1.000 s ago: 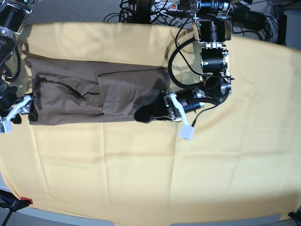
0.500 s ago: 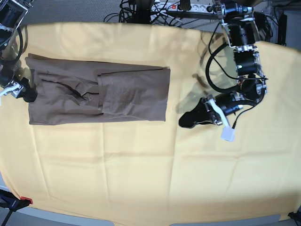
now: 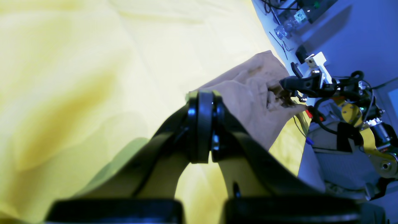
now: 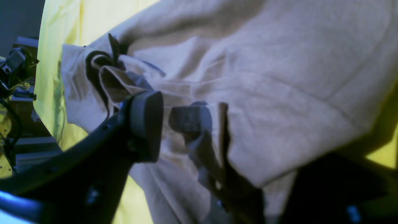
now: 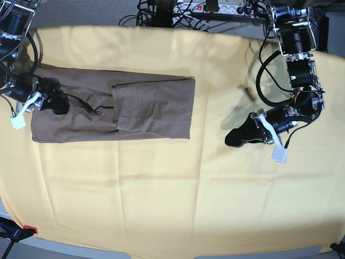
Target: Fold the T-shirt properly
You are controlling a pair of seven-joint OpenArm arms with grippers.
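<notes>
The right end effector (image 5: 58, 102) stands open over the T-shirt (image 5: 151, 108), one finger under a fold; the left end effector (image 5: 237, 137), well away from it, is closed on nothing above the yellow cloth (image 5: 161, 205).

T-shirt (image 4: 264, 71): pale grey-brown fabric filling most of the view, creased, with a bunched fold of layers at its upper left edge. Right hand (image 4: 183, 121): two dark fingers set apart, one broad pad (image 4: 146, 124) right of the bunched fold's lower part, the other (image 4: 189, 119) lying against the T-shirt, cloth between them. Yellow cloth (image 4: 59, 28): beyond the T-shirt's left edge and at its lower right corner.
</notes>
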